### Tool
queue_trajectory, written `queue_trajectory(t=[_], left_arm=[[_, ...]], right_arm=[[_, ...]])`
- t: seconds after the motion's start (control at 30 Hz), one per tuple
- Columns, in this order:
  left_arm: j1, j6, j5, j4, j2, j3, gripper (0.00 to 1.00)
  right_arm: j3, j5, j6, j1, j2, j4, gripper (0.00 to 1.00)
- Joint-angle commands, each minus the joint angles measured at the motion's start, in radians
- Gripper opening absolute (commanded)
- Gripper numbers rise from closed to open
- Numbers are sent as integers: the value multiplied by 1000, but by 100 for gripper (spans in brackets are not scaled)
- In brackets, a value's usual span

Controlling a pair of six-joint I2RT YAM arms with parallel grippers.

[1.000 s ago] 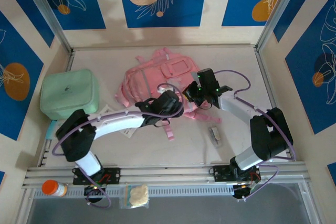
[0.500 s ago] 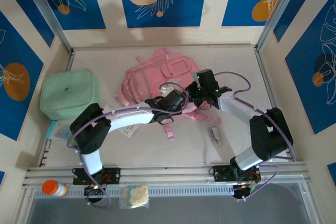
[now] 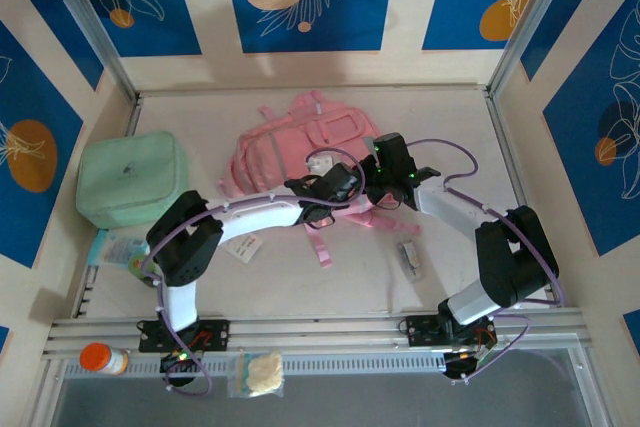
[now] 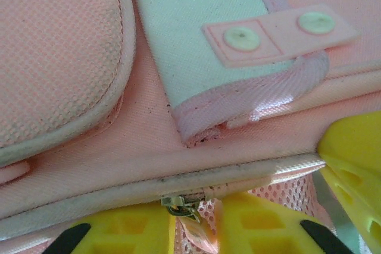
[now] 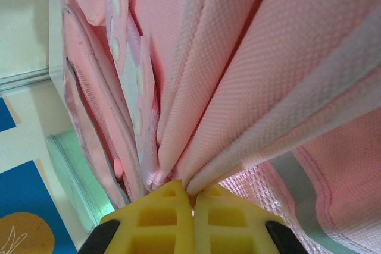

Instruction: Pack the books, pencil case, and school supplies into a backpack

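The left gripper [image 4: 199, 213] is seen from its wrist camera with its ribbed yellow plastic fingers set narrowly apart at the backpack's [image 3: 290, 147] piped seam. A small metal zip pull [image 4: 181, 205] and a scrap of pink mesh lie in the gap; whether the pull is actually pinched cannot be told. Above the seam a flat pale mint-green woven panel [image 4: 202, 46] is bound in glossy pink tape and crossed by a pink tab [image 4: 277, 33] with two round snaps. A rounded, padded panel [image 4: 53, 52] of fine pink mesh is edged in pale piping beside it. The right gripper [image 5: 191, 197] is closed, its two yellow fingers pressed together on a gathered fold of the backpack's pink fabric, which fans upward in soft pleats of honeycomb weave. From above, both grippers are found close together at the near right part of the backpack. The backpack lies flat in the middle of the pale table [image 3: 450, 127], with its thin pink straps trailing toward the arms. The small grey-white oblong school supplies [image 3: 409, 257] item is set on the table just beside the right arm, apart from the backpack. The translucent teal pencil case [image 3: 118, 247] lies at the left edge, below a boxy, rounded mint-green case [image 3: 132, 179].
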Motion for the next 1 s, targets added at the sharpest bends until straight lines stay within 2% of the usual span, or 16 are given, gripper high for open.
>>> queue_trajectory(t=[0.0,0.2,0.43,0.57,0.63,0.87,0.97], left_arm=[[39,26,-73,49,-49,-13,18],[60,72,24,124,-97,-71,10],[61,92,72,107,-112,-53,0],[67,126,125,38,-173,-57,0],[81,141,188,-4,-195,-67,0],[115,219,206,-106,-286,-212,0],[143,260,187,-129,-295,-257,0]], right_arm=[[-4,-51,-6,7,-29,5,0],[9,-57,-22,3,-21,0,0],[17,-49,-43,-1,-18,-18,0],[31,-79,-90,-36,-14,-34,0],[67,-87,-139,-53,3,-77,0],[115,-187,-218,-156,53,-91,0],[152,-216,-246,-168,80,-130,0]])
